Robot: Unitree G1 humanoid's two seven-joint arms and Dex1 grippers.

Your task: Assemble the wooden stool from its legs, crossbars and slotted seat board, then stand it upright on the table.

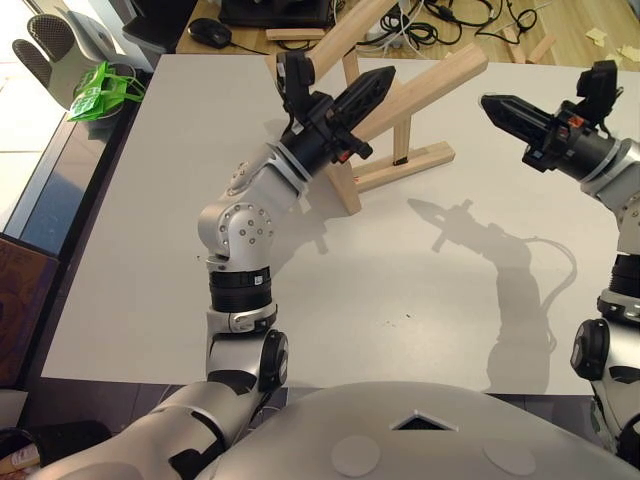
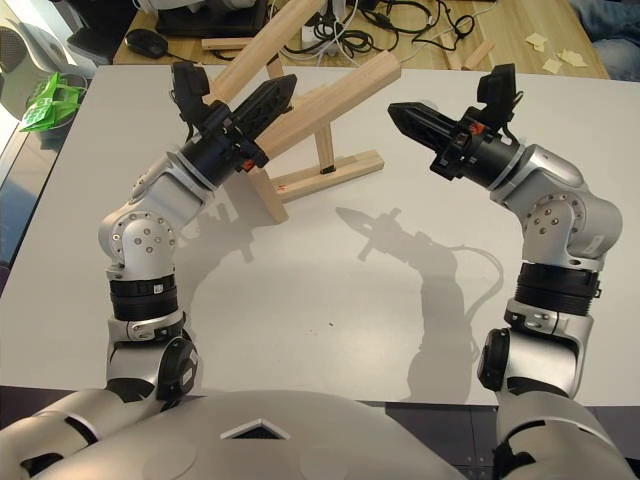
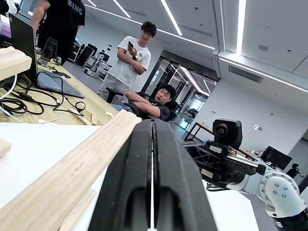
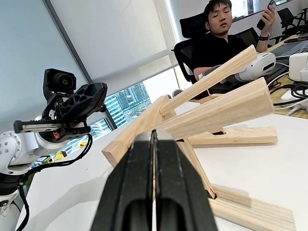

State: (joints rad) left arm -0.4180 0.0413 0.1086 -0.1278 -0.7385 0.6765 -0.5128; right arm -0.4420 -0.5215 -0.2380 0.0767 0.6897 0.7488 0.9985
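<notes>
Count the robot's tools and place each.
2. Left tool, shut, beside a slanted leg of the stool; right tool, shut, in the air right of it, apart. None hidden.

Black mouse [image 1: 209, 32], tangled cables [image 1: 455, 18], green packet [image 1: 100, 90].

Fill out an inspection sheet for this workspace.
Surface: white table, one small dark speck.
Job's things: part-built wooden stool frame at the far side, legs slanting upward, not upright.
Clutter: green packet off the table's left edge; wood strip on the desk behind.
Grippers: left pincer shut beside the frame, holding nothing; right pincer shut in the air, apart from the frame.
Cables: tangle on that desk.
Surroundings: computer mouse on that desk.
</notes>
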